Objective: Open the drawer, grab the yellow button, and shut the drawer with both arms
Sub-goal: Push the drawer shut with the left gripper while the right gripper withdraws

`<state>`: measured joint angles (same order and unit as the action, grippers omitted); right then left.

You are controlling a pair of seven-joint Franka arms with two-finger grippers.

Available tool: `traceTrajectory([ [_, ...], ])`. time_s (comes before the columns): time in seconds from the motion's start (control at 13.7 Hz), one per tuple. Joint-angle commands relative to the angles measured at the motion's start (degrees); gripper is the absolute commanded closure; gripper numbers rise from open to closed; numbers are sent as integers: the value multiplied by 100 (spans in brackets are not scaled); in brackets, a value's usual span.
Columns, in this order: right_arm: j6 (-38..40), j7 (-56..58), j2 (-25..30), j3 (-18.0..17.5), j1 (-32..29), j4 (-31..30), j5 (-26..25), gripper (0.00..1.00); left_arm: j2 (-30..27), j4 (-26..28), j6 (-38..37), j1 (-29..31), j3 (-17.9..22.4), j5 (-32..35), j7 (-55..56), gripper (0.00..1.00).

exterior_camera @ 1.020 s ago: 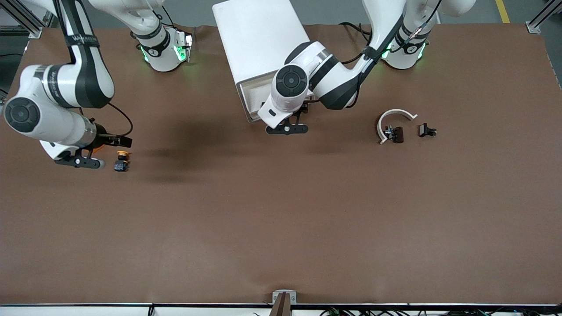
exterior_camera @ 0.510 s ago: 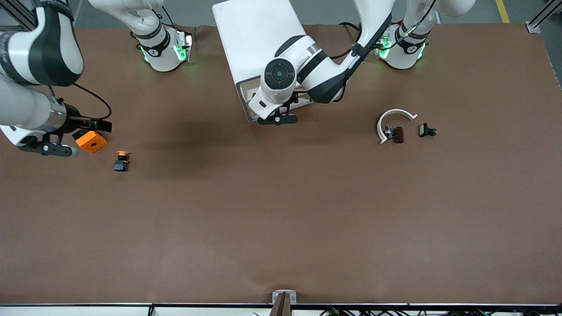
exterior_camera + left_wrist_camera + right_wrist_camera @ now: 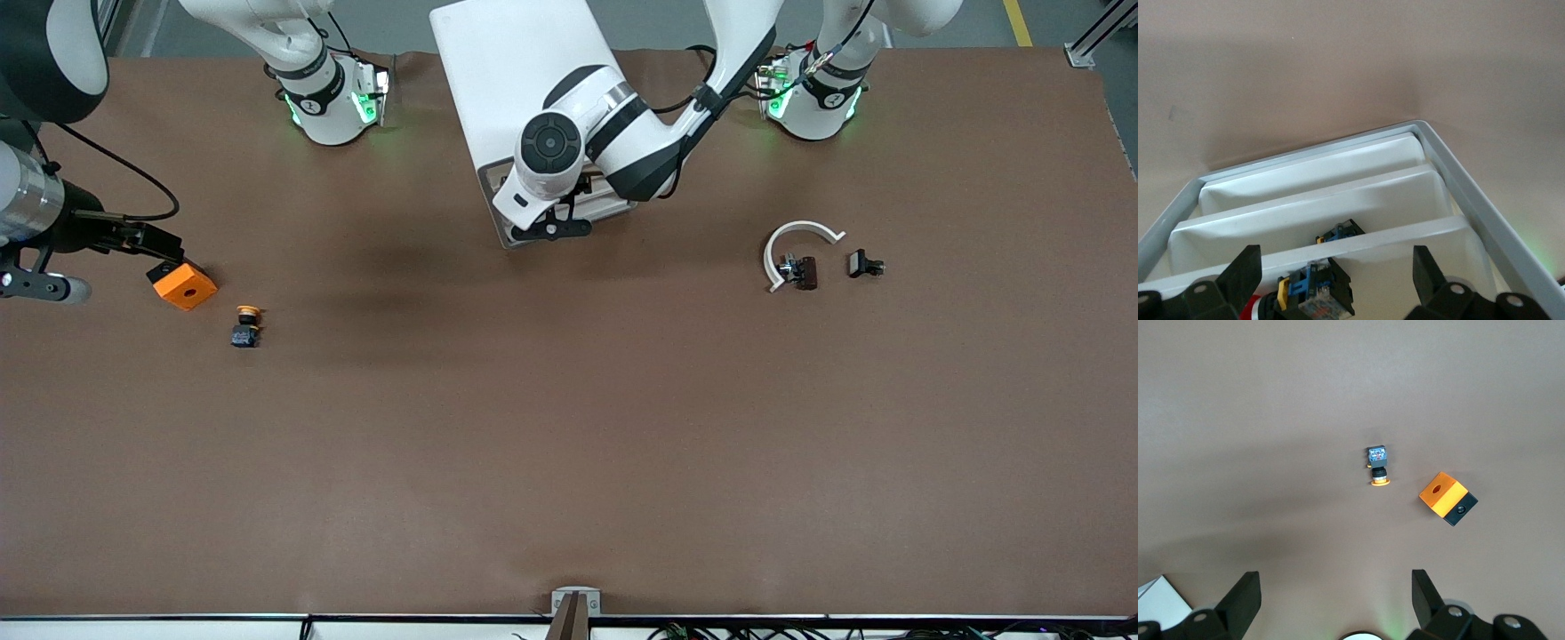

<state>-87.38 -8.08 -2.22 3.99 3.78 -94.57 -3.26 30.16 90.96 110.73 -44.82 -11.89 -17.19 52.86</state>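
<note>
The button [image 3: 246, 325], with an orange-yellow cap and a black body, lies on the table toward the right arm's end; it also shows in the right wrist view [image 3: 1377, 468]. My right gripper [image 3: 136, 247] is open and empty [image 3: 1336, 587], up in the air over that end of the table. The white cabinet [image 3: 524, 80] stands between the arm bases. My left gripper [image 3: 551, 229] is open at its drawer front. In the left wrist view the gripper [image 3: 1337, 267] is over the open drawer [image 3: 1338, 193]. Blue-and-black switch parts lie in its compartments.
An orange square block [image 3: 184, 286] with a hole sits beside the button, farther from the front camera; it also shows in the right wrist view [image 3: 1446, 497]. A white arc [image 3: 796, 240] and small black parts [image 3: 864, 264] lie toward the left arm's end.
The right arm has risen and swung off toward its end of the table, uncovering the orange block. The left gripper has moved in toward the cabinet front.
</note>
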Motion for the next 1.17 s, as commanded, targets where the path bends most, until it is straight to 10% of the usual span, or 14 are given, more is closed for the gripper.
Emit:
traceTrajectory([
  [0.0, 220, -9, -24, -606, -516, 351, -34, 0, -45, 62, 81, -80, -59, -223, 57, 0],
  [0.51, 160, 412, -68, -829, -843, 651, -17, 0, -63, 54, 72, 60, -16, -180, 49, 0],
  [1.09, 212, 430, -68, -724, -931, 967, 396, 0, -221, -412, 10, 1754, -7, 662, -92, 0],
])
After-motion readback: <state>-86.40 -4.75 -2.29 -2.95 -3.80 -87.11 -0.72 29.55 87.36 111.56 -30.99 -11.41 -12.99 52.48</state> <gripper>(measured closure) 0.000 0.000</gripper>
